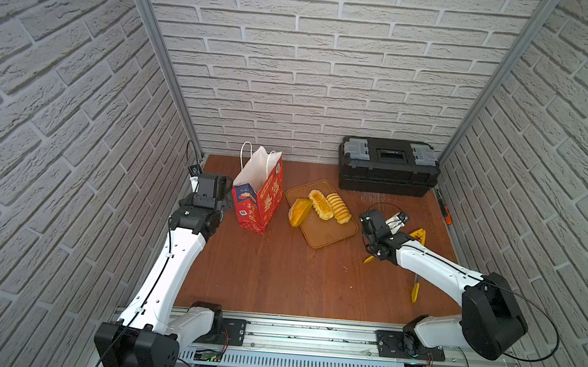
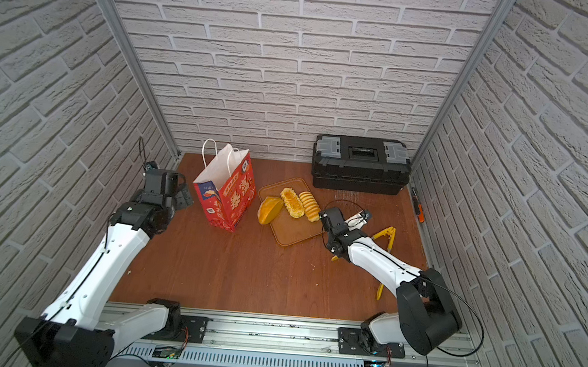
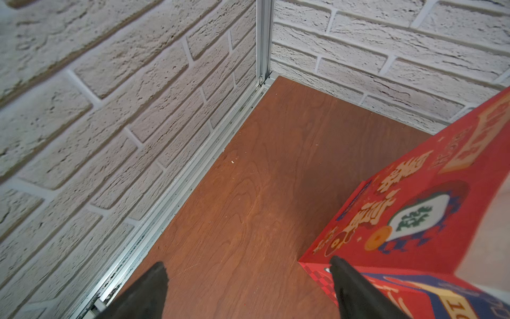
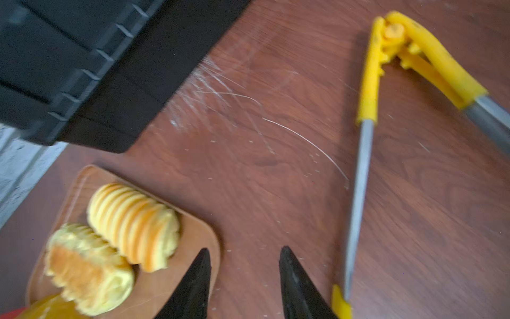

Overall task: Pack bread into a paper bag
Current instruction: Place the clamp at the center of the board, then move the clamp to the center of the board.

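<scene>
The paper bag [image 1: 259, 203] stands upright beside the tray [image 1: 320, 237], on the left arm's side. Three bread pieces [image 1: 321, 205] lie on the tray, and the tongs [image 4: 358, 165] lie just off its opposite side. The right gripper [image 4: 244, 250], at the tray's edge, and the left gripper [image 3: 247, 261], left of the bag, both gape empty. This seems a pause between pickups: next, grasp a piece for bagging.

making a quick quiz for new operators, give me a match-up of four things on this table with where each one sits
Things:
1. paper bag
2. toolbox
3. tongs
4. ridged roll

Places:
A. on the wooden tray
B. lying flat on the bare table
C. against the back wall
D. standing upright, handles up

Pairs: 1-D, 2-C, 3-B, 4-A
</scene>
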Robot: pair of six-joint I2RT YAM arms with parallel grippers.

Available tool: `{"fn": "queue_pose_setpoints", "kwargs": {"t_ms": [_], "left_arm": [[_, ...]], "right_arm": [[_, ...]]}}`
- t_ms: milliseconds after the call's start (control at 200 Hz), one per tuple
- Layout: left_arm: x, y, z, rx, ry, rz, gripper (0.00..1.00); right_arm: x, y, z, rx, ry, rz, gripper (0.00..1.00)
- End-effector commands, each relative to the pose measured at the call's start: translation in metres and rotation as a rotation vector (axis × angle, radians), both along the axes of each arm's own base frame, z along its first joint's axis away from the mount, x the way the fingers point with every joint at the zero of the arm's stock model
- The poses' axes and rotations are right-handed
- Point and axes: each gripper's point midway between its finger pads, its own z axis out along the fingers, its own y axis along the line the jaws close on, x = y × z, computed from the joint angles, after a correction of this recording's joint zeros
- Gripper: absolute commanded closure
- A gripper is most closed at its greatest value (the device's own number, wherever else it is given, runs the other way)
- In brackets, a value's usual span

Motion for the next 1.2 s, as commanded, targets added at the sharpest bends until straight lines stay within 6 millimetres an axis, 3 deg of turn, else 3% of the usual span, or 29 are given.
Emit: {"fn": "queue_pose_setpoints", "kwargs": {"t_ms": [0,60,105,145,225,305,440,655,825,1015,1195], "left_arm": [[0.002,0.003,0.008,0.000,-0.038,0.011,0.06],[0.002,0.003,0.006,0.001,-0.034,0.011,0.06],[0.002,0.003,0.005,0.001,-0.032,0.011,0.06],[0.002,0.003,0.005,0.001,-0.031,0.011,0.06],[0.003,0.003,0.004,0.002,-0.031,0.008,0.07],[0.006,0.002,0.003,-0.001,-0.035,0.004,0.08],[0.011,0.000,0.001,-0.008,-0.030,-0.006,0.09],[0.015,-0.002,-0.003,-0.019,-0.025,-0.011,0.09],[0.014,-0.001,-0.005,-0.013,-0.012,-0.010,0.09],[0.015,-0.001,-0.007,-0.018,-0.013,-0.005,0.08],[0.019,-0.003,-0.011,-0.034,-0.005,-0.008,0.08]], "right_arm": [[-0.006,-0.019,0.060,-0.188,-0.038,0.060,0.58],[-0.017,-0.041,0.078,-0.247,-0.046,0.028,0.66],[-0.030,-0.061,0.079,-0.248,-0.010,-0.006,0.75],[-0.042,-0.080,0.072,-0.203,0.029,-0.060,0.86],[-0.068,-0.114,0.049,-0.090,0.088,-0.158,0.97],[-0.091,-0.136,0.032,-0.042,0.119,-0.245,0.98],[-0.118,-0.151,0.006,-0.010,0.215,-0.327,0.98],[-0.145,-0.141,-0.063,0.161,0.370,-0.375,0.98],[-0.155,-0.131,-0.105,0.321,0.400,-0.385,0.98],[-0.158,-0.118,-0.126,0.402,0.434,-0.348,0.98],[-0.136,-0.090,-0.143,0.568,0.398,-0.260,0.98]]}}
